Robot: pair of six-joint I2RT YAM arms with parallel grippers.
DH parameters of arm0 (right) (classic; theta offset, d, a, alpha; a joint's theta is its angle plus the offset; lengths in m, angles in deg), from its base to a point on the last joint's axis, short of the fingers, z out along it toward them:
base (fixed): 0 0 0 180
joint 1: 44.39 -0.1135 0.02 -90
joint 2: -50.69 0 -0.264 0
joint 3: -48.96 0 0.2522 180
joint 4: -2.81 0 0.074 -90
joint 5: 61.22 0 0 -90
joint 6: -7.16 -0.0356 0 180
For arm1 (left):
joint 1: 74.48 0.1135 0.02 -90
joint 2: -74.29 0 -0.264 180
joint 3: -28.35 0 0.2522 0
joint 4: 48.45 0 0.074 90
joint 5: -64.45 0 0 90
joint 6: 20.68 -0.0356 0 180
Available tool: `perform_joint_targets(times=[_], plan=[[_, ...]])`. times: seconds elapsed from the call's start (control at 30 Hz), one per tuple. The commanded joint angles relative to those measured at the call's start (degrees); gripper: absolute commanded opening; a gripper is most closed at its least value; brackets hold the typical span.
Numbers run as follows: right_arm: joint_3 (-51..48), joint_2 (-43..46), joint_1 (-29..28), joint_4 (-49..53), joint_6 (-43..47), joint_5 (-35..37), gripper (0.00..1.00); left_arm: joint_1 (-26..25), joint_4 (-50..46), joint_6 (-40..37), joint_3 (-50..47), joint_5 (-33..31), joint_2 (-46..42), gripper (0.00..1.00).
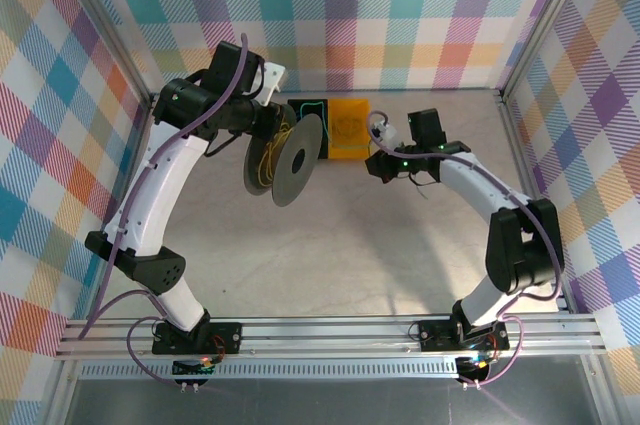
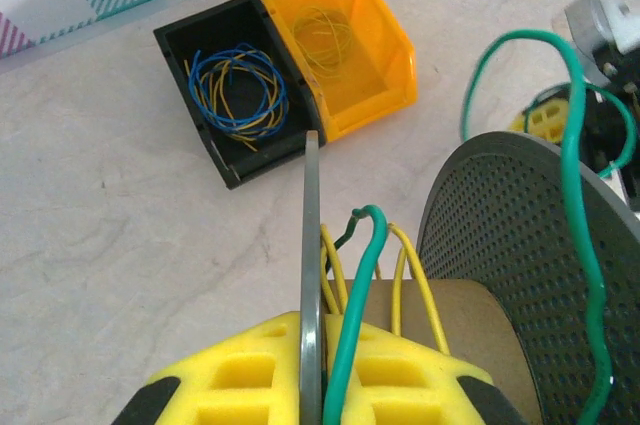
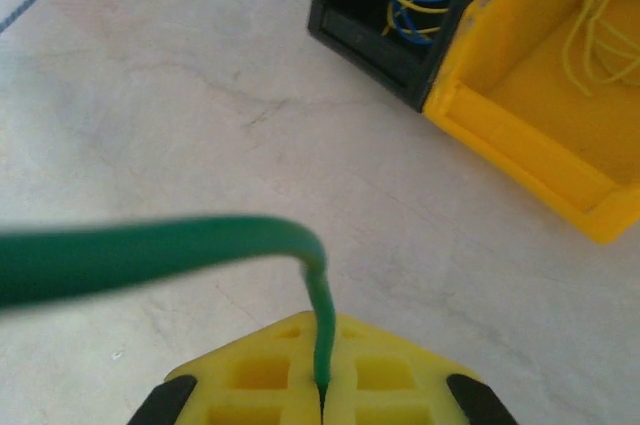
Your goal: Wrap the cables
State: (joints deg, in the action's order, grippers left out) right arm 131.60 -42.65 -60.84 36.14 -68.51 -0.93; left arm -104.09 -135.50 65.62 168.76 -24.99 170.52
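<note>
The teal-green cable (image 3: 200,245) arcs off to the left from my right gripper (image 3: 322,390), which is shut on its end well above the tabletop. In the left wrist view the same cable (image 2: 570,145) loops over the black perforated spool (image 2: 500,235) and runs down over the gripper's right finger. My left gripper (image 2: 325,365) is shut on the spool's thin grey flange (image 2: 311,245), with the green cable lying beside it. Yellow wires (image 2: 410,265) lie over the cardboard core (image 2: 450,315). From above, the left gripper (image 1: 268,125) holds the spool (image 1: 296,160) on edge, and the right gripper (image 1: 374,150) is to its right.
A black bin (image 2: 195,45) holding blue and yellow coils (image 2: 240,90) stands against a yellow bin (image 2: 390,55) with a thin yellow-green coil (image 2: 330,40). Both are near the back wall, just beyond the spool. The checked enclosure walls (image 1: 60,95) surround the table.
</note>
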Motion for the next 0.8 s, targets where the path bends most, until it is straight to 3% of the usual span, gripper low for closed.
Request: perform_joint_targets(times=[0.0, 0.27, 0.47, 0.63, 0.77], plan=[[5.0, -3.2, 1.5, 3.6, -0.9, 5.0, 0.00, -0.2, 0.5, 0.7, 0.3, 3.0, -3.9, 0.00], [13.3, -10.7, 2.9, 9.3, -2.1, 12.3, 0.00, 0.9, -1.0, -0.6, -1.1, 14.0, -6.8, 0.00], [12.9, -13.8, 2.8, 10.6, -2.9, 15.9, 0.00, 5.5, 4.8, 3.5, -1.1, 22.2, -9.5, 0.00], [5.9, -11.4, 2.0, 8.5, -4.9, 17.8, 0.00, 12.3, 18.4, 14.0, -4.6, 25.8, -11.5, 0.00], [0.7, -8.1, -0.8, 7.4, -6.6, 21.1, 0.00, 15.3, 30.6, 23.1, -8.2, 24.8, -12.1, 0.00]])
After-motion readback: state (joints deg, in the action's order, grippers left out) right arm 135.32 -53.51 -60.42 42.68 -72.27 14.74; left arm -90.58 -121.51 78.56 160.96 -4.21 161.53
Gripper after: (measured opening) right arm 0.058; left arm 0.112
